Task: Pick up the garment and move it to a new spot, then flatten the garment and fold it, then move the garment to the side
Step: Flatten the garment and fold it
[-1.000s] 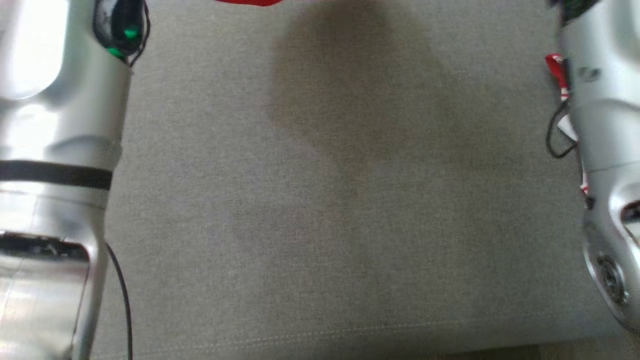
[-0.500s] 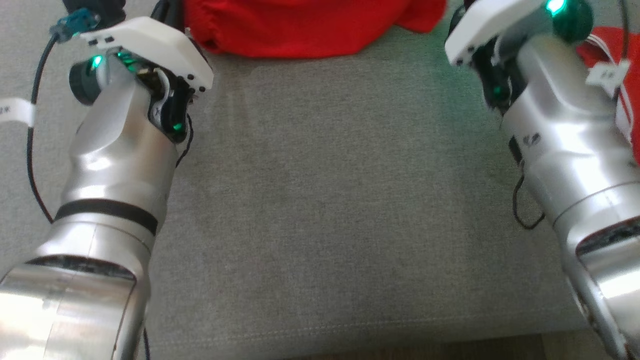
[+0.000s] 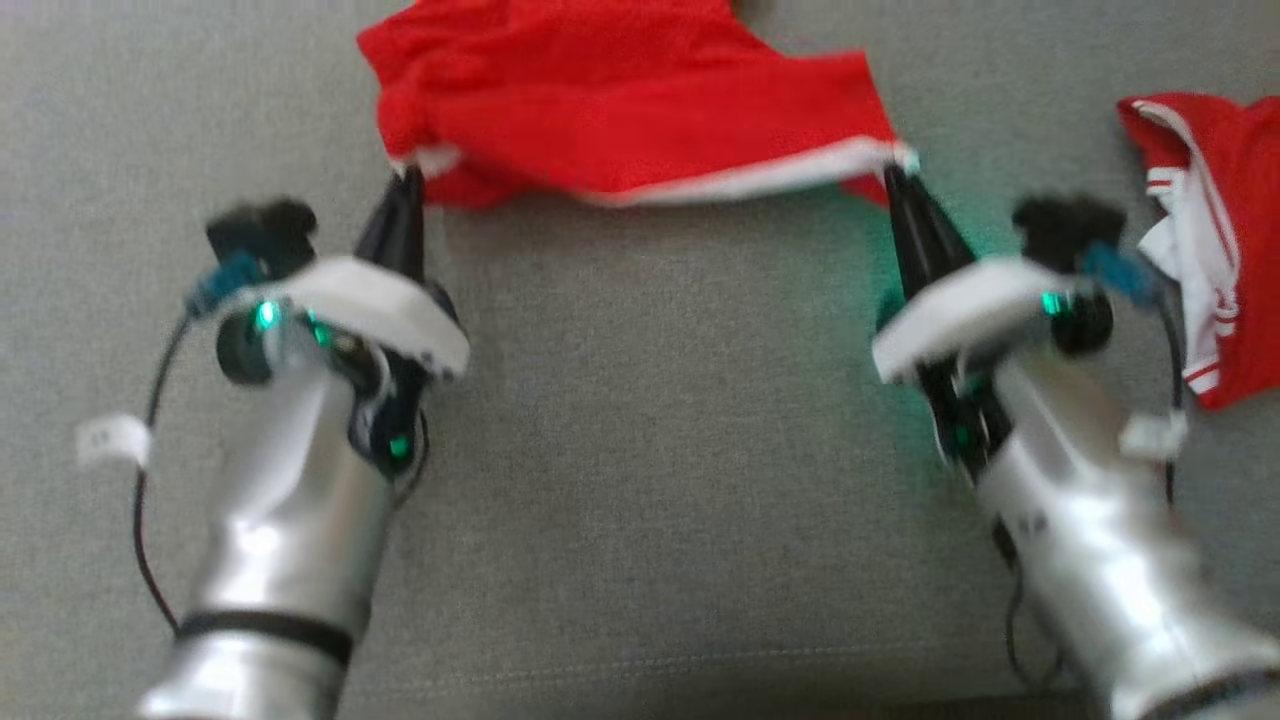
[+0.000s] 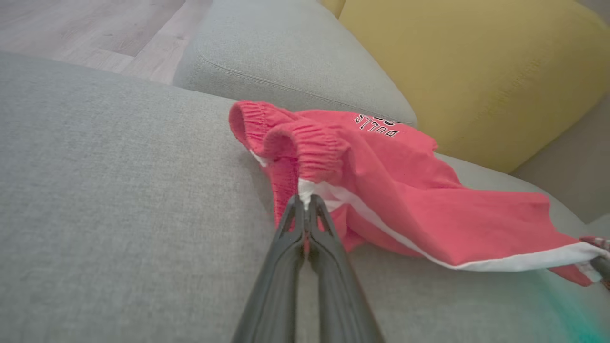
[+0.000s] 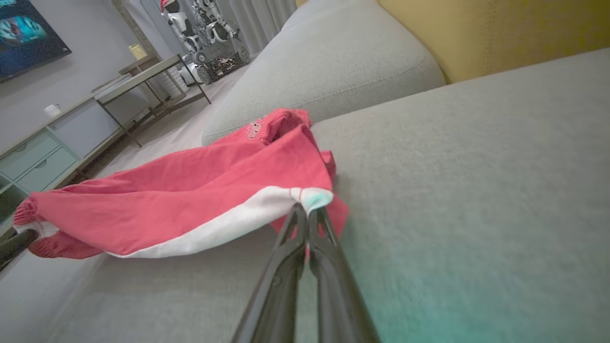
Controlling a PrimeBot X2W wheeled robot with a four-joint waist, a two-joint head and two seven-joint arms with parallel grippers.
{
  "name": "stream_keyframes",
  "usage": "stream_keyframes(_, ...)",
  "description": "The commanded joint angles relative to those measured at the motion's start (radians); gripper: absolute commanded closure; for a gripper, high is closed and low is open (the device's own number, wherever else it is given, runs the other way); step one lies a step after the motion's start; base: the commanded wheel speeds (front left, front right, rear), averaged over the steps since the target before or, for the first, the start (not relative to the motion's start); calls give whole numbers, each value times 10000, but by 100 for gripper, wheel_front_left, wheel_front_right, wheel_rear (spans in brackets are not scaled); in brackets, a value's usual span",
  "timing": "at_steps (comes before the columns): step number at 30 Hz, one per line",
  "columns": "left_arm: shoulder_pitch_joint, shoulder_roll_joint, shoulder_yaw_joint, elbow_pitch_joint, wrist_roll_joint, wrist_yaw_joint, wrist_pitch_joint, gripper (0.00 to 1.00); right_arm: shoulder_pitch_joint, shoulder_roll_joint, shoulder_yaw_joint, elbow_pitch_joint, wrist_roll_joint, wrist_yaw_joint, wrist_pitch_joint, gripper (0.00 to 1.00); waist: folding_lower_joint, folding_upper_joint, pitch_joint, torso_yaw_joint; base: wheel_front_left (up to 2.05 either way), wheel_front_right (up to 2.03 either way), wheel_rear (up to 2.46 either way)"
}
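Note:
The garment [image 3: 640,110] is a pair of red shorts with a white side stripe, stretched between my two grippers above the grey sofa seat [image 3: 650,420]. My left gripper [image 3: 408,178] is shut on the corner by the elastic waistband [image 4: 305,147]. At the hem's other corner my right gripper [image 3: 892,172] is shut on the white-striped edge [image 5: 238,224]. In the left wrist view my left gripper [image 4: 305,202] pinches the white stripe. The right wrist view has my right gripper [image 5: 307,209] closed on the pale hem tip. The cloth sags between the two grips.
A second red and white garment [image 3: 1215,240] lies on the seat at the right. A yellow back cushion [image 4: 476,66] stands behind the seat, with a grey armrest [image 5: 333,66] beside it. Beyond the sofa there is a wooden floor [image 4: 86,28], a low cabinet [image 5: 62,143] and another robot [image 5: 200,28].
My arms have moved down, bringing both grippers and the red shorts into the picture. The shorts now hang stretched between the two shut grippers.

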Motion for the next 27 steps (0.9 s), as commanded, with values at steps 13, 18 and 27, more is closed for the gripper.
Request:
stream_keyframes(13, 4431, 277, 197, -3682, 938, 483, -122, 100, 6025, 185, -2014, -4570, -1611, -7, 399, 100, 0, 0, -1827, -116, 0, 0, 0)
stream_keyframes(18, 5976, 413, 140, -4849, 1029, 735, -84, 100, 7968, 363, -2670, -6685, -2122, -7, 1449, 100, 0, 0, -2286, -90, 0, 0, 0)
stream_keyframes(27, 8099, 606, 5, -7189, 967, 1359, 795, 100, 10394, 446, -3197, -9507, -2235, -7, 2963, 100, 0, 0, -2892, -34, 0, 0, 0)
